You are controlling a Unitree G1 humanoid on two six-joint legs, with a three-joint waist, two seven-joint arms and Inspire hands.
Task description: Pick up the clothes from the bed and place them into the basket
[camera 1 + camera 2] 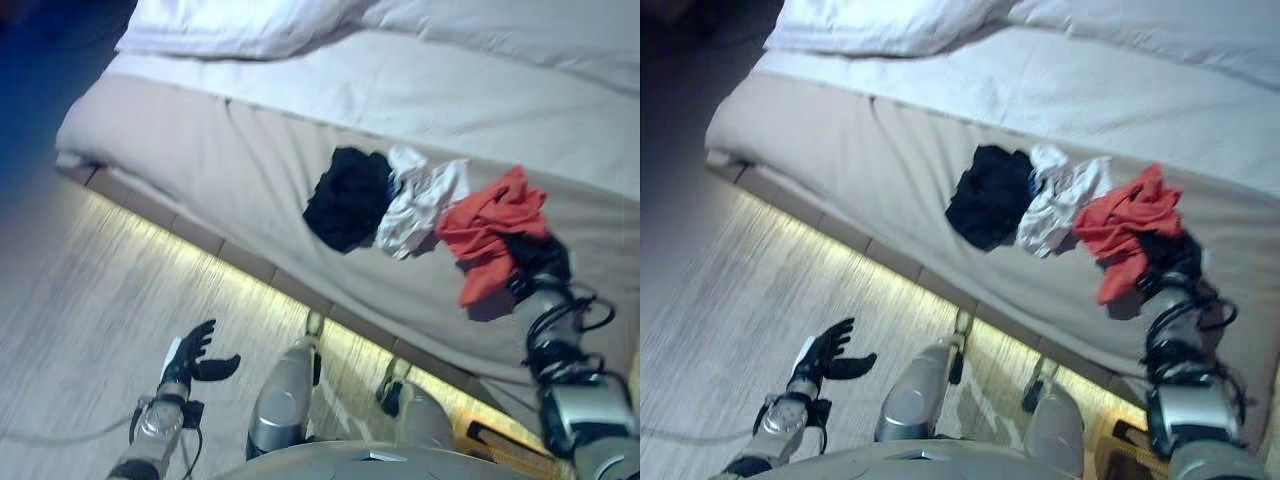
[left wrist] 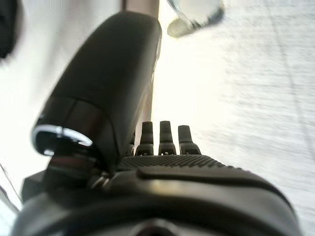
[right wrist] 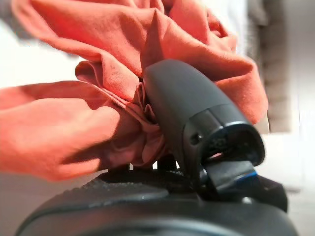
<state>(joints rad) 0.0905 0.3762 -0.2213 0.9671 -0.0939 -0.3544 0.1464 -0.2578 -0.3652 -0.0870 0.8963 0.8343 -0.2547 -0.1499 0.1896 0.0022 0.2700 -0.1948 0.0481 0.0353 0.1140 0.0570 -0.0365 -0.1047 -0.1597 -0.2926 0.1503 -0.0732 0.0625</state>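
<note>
the right hand is pinching the red garment on the bed. it is looking soft, light, best bunched. the left hand is hanging with fingers relaxed.

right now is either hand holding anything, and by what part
The right hand pinches a bunched fold of the red garment; the left hand holds nothing.

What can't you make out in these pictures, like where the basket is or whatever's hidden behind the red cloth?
- Basket: only a cut-off orange-brown shape at the left eye view's bottom edge; cannot confirm what it is.
- Right hand: thumb pinches the red garment; its fingers are buried in cloth in the right wrist view.
- Black garment and white garment: too crumpled to identify.
- Left hand: open over the floor.
</note>
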